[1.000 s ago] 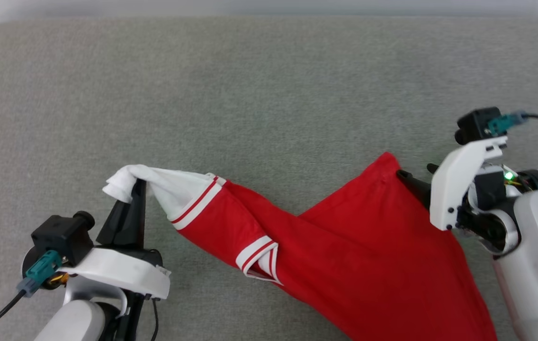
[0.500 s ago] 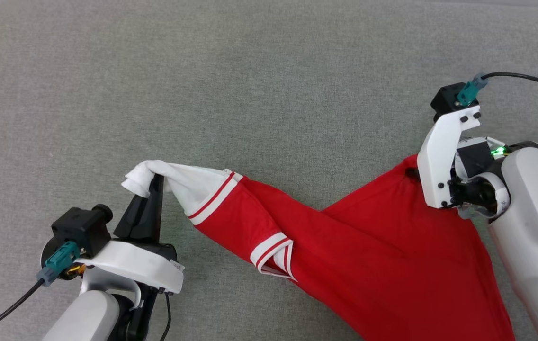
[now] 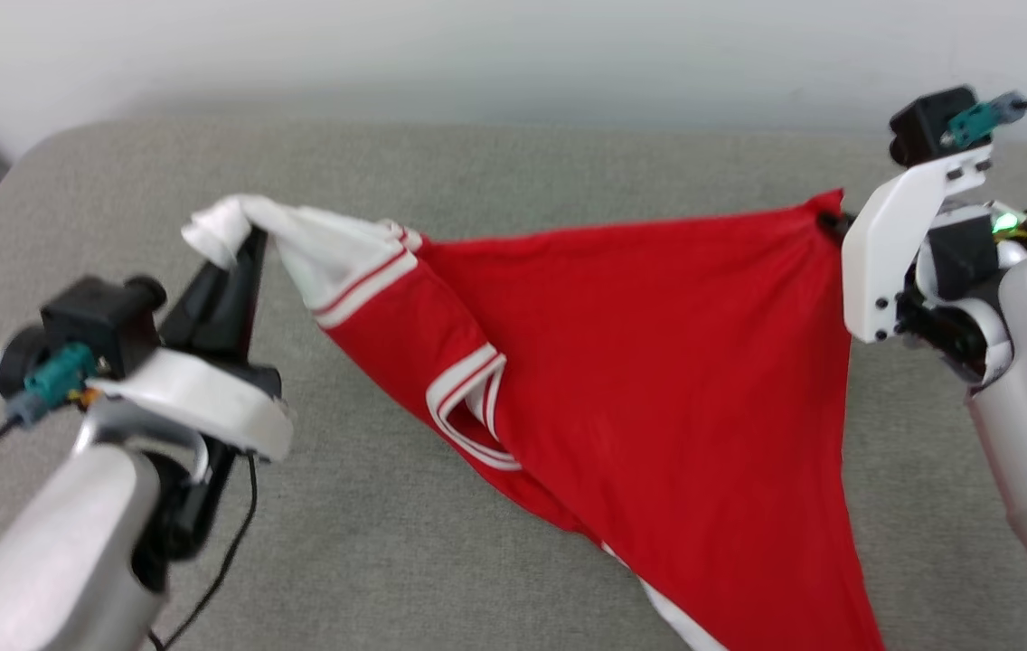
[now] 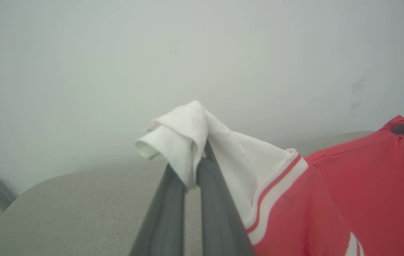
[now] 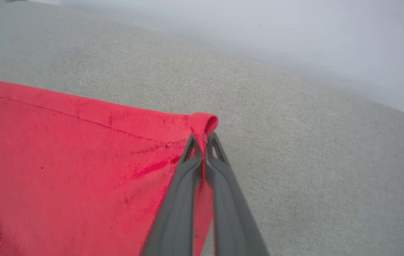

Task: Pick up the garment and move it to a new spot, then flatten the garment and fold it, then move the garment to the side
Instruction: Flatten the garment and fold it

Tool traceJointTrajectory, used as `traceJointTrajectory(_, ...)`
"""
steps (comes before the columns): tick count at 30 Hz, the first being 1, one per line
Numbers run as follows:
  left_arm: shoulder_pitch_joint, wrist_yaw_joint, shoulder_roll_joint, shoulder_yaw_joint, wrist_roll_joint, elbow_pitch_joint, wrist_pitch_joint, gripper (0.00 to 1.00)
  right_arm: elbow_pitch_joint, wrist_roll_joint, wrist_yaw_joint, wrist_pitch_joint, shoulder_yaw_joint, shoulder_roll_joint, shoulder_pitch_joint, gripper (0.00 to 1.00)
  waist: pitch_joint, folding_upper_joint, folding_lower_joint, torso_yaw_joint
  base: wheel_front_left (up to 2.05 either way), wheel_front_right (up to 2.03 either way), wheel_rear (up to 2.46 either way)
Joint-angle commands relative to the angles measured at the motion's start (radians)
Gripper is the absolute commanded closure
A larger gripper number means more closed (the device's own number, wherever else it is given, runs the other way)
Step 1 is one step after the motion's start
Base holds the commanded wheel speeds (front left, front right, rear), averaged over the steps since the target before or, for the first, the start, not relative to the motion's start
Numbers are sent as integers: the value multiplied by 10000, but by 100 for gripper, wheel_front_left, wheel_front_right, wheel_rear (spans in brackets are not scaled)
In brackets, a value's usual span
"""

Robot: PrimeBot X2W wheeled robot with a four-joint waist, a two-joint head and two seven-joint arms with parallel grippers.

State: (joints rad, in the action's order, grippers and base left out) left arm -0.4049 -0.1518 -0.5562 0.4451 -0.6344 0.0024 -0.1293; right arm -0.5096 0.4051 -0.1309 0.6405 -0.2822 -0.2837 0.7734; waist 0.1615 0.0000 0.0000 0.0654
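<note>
Red garment [image 3: 658,380] now lifted taut; right tool [image 3: 830,220] has clenched it (left tool [image 3: 251,242] too).

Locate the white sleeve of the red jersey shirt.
Head view, upper left: the white sleeve is pinched in the left gripper, above the grey cushion.

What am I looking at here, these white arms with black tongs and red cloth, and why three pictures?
It is a two-armed robot. The picture showing both arms comes from a camera on its head; the other two come from cameras on its wrists, looking along each arm's two dark fingers. The left gripper is shut on a white sleeve of the garment, a red jersey; the right gripper is shut on a red hem corner. The shirt is stretched between them above a grey fabric surface.
</note>
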Motion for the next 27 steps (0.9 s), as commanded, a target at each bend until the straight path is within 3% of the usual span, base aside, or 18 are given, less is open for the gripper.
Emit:
traceJointTrajectory(1,-474,129,-114,-19,117,96,123,100,74,-136,4,-194,182,49,226,100,-520,0,0,-373,0,0,0)
traceJointTrajectory(7,-2420,659,-185,-54,270,883,483,100,72,-759,4,-749,851,271,987,100,-786,0,0,-867,0,0,0)
traceJointTrajectory(11,-3867,1023,67,22,292,1811,745,100,-68,-1162,4,-1103,1298,397,1677,100,-520,0,0,-1046,0,0,0)
traceJointTrajectory(18,-6882,1586,541,-46,468,3895,730,100,-399,-1930,5,-1878,2202,681,3424,100,770,0,0,-1192,0,0,0)
traceJointTrajectory(27,-10643,1832,655,-276,1064,5811,111,100,-865,-2917,5,-3393,3246,1074,6188,100,2851,0,0,-1360,0,0,0)
